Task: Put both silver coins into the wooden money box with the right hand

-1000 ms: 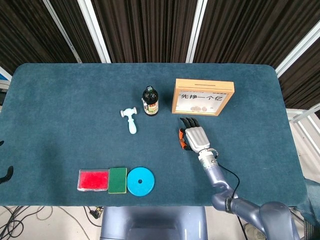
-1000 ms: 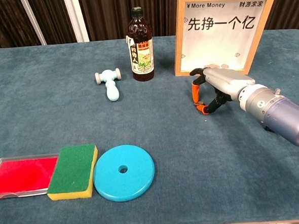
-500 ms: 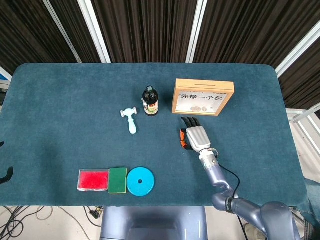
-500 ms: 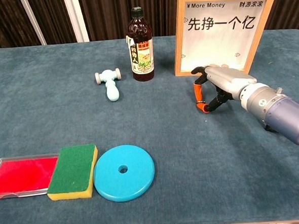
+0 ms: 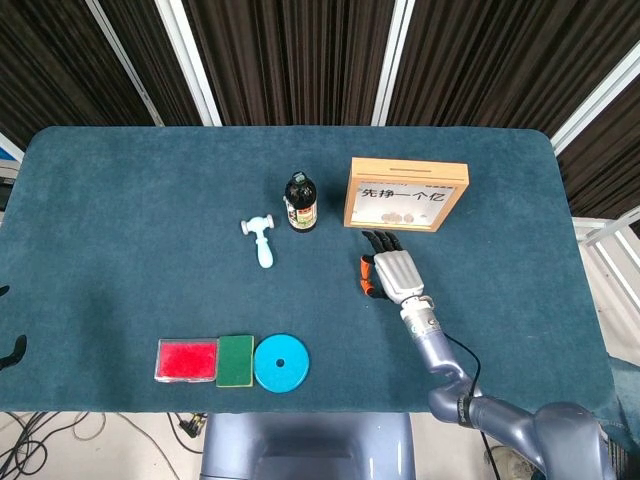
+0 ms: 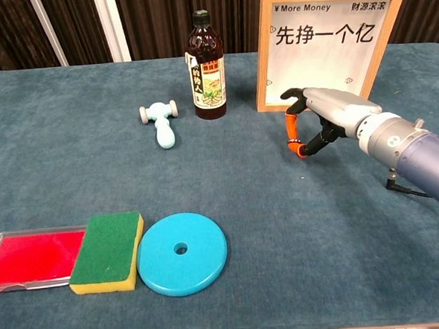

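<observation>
The wooden money box (image 6: 260,50) stands upright at the back right, with a white front panel; several coins show behind its glass (image 5: 398,213). My right hand (image 6: 327,118) hovers just in front of its lower left corner, a little above the cloth. Its orange-tipped thumb and a finger (image 6: 300,149) meet in a pinch on a small silver coin that barely shows. From above, the right hand (image 5: 392,272) lies just below the box (image 5: 406,166). No loose coin shows on the cloth. Only a dark sliver of the left hand (image 5: 12,348) shows at the left edge.
A dark bottle (image 6: 207,64) stands left of the box, with a pale blue toy hammer (image 6: 161,125) further left. Along the front edge lie a red tray (image 6: 27,257), a green-and-yellow sponge (image 6: 108,252) and a blue disc (image 6: 182,252).
My right hand has risen off the cloth and moved slightly right and toward the box, keeping its pinch closed. Nothing else has moved.
</observation>
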